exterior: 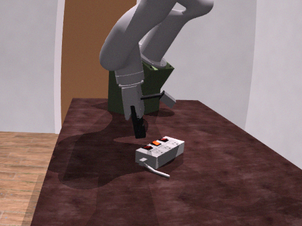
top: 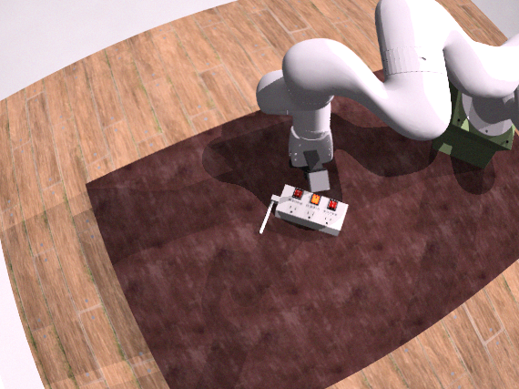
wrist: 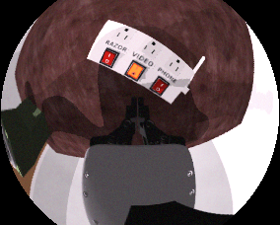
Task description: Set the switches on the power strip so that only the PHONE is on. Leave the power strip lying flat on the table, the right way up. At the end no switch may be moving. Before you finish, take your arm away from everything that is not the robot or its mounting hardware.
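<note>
A white power strip (top: 306,215) (exterior: 167,154) (wrist: 154,48) lies flat and the right way up on the dark brown table (top: 218,301) (exterior: 217,186). It has three rocker switches labelled RAZOR (wrist: 109,57), VIDEO (wrist: 135,70) and PHONE (wrist: 161,84). The VIDEO switch (top: 315,199) (exterior: 156,143) glows bright orange. The RAZOR switch (top: 332,204) (exterior: 164,139) and the PHONE switch (top: 297,193) (exterior: 147,147) are dark red. A short white cable (top: 267,219) (exterior: 159,173) leaves the PHONE end. My gripper (exterior: 140,135) (wrist: 137,104) is shut and empty. It hangs a little above the table just behind the strip, close to the VIDEO and PHONE switches, without touching them.
The arm's green base block (top: 469,144) (exterior: 156,80) stands at the back of the table. The wrist camera box (top: 319,179) hides the fingertips in the top view. The table's left edge (exterior: 56,141) drops to a wooden floor (top: 91,110).
</note>
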Controlling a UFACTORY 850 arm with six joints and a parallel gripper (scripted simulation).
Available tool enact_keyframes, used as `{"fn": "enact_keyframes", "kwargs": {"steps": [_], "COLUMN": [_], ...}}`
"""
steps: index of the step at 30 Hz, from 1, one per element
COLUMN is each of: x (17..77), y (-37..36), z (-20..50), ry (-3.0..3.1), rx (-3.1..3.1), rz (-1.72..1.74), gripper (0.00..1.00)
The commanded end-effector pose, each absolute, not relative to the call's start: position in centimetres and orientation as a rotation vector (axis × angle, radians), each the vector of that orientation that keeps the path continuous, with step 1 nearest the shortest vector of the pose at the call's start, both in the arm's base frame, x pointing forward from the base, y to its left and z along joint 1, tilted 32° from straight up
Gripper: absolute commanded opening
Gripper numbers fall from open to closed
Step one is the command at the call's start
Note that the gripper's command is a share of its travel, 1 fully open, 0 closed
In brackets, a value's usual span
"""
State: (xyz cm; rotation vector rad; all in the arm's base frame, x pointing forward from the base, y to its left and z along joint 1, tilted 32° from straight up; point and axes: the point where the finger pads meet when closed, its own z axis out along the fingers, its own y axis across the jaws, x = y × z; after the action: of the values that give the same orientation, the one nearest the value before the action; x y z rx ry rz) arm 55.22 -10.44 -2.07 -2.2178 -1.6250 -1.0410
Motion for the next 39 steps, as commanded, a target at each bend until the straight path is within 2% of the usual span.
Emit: {"fn": "enact_keyframes", "kwargs": {"steps": [1, 28, 34, 39], "x": [55.3, 55.2, 53.6, 53.5], "y": [-10.5, -10.5, -12.1, -12.3], "z": [-2.0, -2.0, 1.9, 2.2], "ry": [-1.625, -1.625, -1.624, -1.624], "rx": [-2.218, -2.218, -2.217, -2.217], "rz": [-1.042, -1.042, -1.047, -1.047], "gripper": [0.0, 0.0, 0.0, 0.0]}}
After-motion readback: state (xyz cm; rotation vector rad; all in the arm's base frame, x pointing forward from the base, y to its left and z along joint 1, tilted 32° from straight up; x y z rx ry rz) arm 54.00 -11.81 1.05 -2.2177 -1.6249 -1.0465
